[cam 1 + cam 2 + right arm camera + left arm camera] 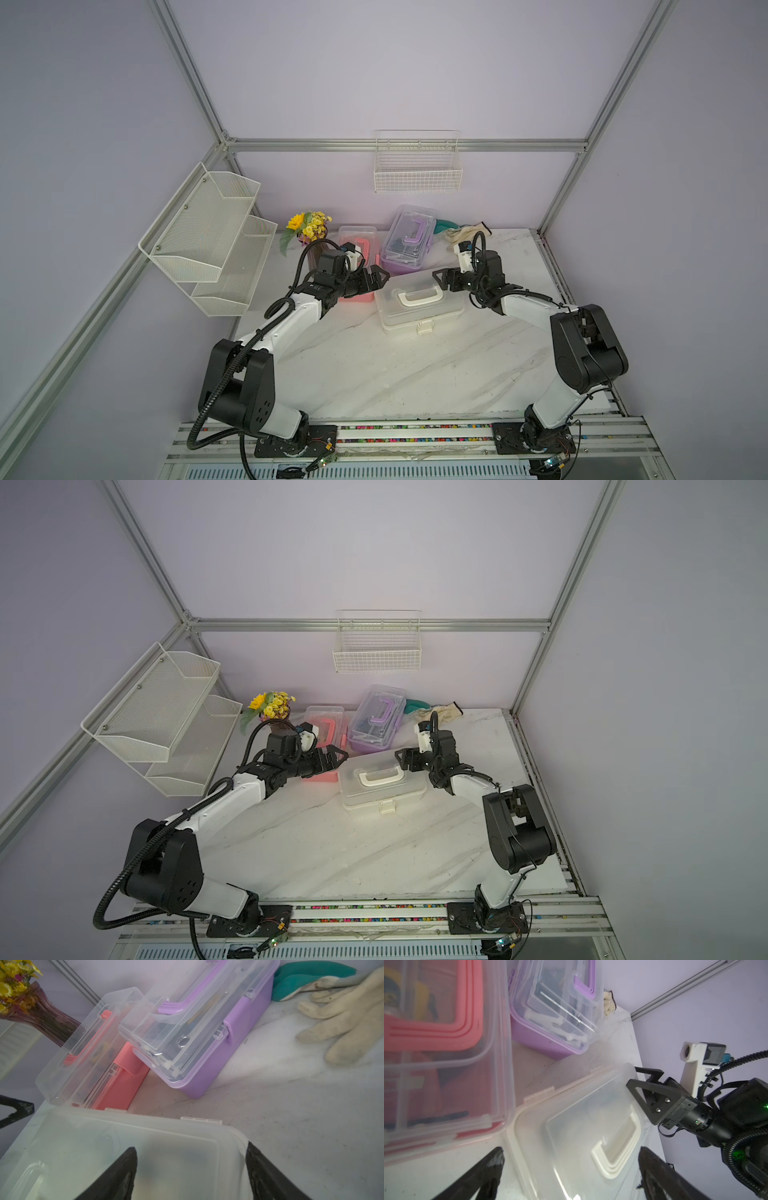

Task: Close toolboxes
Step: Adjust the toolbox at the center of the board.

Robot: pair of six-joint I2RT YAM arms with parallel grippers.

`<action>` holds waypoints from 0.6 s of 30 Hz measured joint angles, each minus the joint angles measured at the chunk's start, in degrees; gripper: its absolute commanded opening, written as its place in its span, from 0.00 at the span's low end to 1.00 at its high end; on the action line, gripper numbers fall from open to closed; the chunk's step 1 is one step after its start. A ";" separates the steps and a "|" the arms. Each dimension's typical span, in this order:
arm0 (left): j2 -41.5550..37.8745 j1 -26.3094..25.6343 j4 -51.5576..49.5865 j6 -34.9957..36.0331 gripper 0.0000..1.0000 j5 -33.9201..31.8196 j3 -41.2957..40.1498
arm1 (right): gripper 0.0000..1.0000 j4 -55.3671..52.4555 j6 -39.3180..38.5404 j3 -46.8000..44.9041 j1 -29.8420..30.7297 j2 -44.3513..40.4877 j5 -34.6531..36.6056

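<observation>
The white toolbox (419,305) lies in the middle of the table with its clear lid (571,1126) down and its handle (380,776) flat. Behind it stand the pink toolbox (358,243) and the purple toolbox (409,241); both have clear lids (87,1043) on top, and I cannot tell whether they are latched. My left gripper (380,276) is open beside the white box's back left corner, with the lid beneath its fingers (570,1151). My right gripper (440,278) is open over the back right corner (190,1147), holding nothing.
A vase of yellow flowers (309,232) stands behind the left arm. Work gloves (467,232) and a teal glove (307,976) lie at the back right. A wire basket (417,166) hangs on the back wall, and mesh shelves (216,237) hang on the left wall.
</observation>
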 measured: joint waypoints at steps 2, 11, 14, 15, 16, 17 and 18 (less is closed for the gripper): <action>1.42 0.00 0.81 0.07 1.00 0.63 0.90 | 0.82 0.96 -0.63 1.27 1.64 1.49 -0.92; 7.93 -0.42 1.07 1.92 1.00 3.08 3.65 | 0.89 -3.17 -0.96 2.29 4.61 -0.28 0.87; 10.16 -1.09 1.25 2.45 1.00 3.85 5.38 | 0.89 -6.58 -1.49 2.05 4.68 -4.37 4.28; 10.71 -1.18 1.60 2.49 1.00 3.91 5.64 | 0.89 -7.13 -1.64 1.81 4.68 -5.84 5.07; 11.26 -1.27 2.01 2.49 1.00 4.07 5.86 | 0.90 -7.54 -1.68 1.27 4.68 -7.82 5.95; 11.54 -1.29 2.38 2.49 1.00 4.11 5.86 | 0.90 -7.69 -1.66 0.52 4.72 -9.88 6.71; 11.69 -1.33 2.60 2.49 1.00 4.09 5.86 | 0.89 -7.56 -1.66 -0.42 4.74 -11.54 7.37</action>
